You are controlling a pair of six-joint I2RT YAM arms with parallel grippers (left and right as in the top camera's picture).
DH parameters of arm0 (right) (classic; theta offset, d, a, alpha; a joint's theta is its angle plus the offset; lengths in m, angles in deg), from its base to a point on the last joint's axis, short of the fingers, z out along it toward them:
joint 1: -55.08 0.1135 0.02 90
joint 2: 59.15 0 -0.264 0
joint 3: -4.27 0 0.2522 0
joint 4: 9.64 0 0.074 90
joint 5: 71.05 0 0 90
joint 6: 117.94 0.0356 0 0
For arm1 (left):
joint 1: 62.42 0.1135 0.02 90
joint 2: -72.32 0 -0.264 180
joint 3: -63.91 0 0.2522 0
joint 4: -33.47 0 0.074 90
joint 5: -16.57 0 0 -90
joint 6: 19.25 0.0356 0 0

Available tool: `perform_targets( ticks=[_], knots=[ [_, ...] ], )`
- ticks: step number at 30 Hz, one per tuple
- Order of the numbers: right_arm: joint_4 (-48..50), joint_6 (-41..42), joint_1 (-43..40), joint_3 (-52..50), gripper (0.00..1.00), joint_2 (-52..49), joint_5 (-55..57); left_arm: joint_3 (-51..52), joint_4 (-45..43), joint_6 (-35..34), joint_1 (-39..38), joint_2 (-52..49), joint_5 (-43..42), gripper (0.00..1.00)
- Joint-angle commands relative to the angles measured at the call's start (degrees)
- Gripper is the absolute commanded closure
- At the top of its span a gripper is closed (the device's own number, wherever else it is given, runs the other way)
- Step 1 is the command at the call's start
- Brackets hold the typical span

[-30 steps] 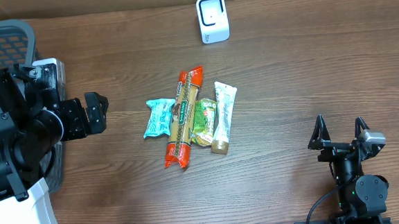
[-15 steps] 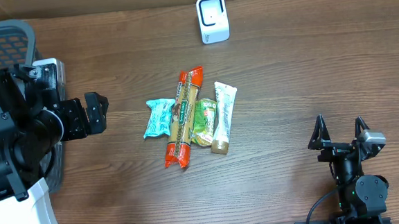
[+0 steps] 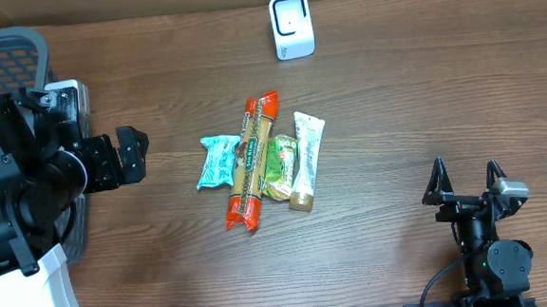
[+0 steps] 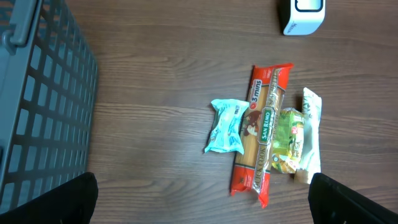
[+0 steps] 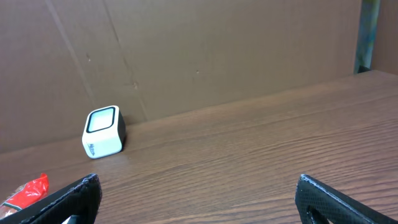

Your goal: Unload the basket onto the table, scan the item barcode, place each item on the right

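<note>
Several grocery items lie side by side mid-table: a teal packet [image 3: 220, 161], a long red-orange pasta pack [image 3: 251, 161], a green packet [image 3: 280, 168] and a white tube [image 3: 306, 159]. The white barcode scanner [image 3: 291, 26] stands at the back. My left gripper [image 3: 129, 156] hangs open to the left of the items, holding nothing. In the left wrist view, the teal packet [image 4: 226, 126] and pasta pack [image 4: 264, 130] lie beyond the wide-open gripper [image 4: 202, 199]. My right gripper [image 3: 465, 182] is open at the front right, facing the scanner [image 5: 104, 132].
A grey mesh basket [image 3: 6, 56] stands at the far left, beside the left arm; its wall [image 4: 43, 106] fills the left of the left wrist view. A brown cardboard wall [image 5: 217, 50] closes off the back of the table.
</note>
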Motion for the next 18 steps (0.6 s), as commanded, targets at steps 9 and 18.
perform_targets(
  ticks=[9, 18],
  knots=[
    [-0.13, -0.09, 0.48, -0.59, 0.0, 0.5, -9.05, 0.74, -0.07, 1.25, 0.33, 0.52, -0.92, 0.0],
    [-0.26, 2.97, 0.48, 5.27, 0.0, -2.75, -14.58, 0.74, -0.07, 1.25, 0.33, 0.52, -0.92, 0.0]
  ],
)
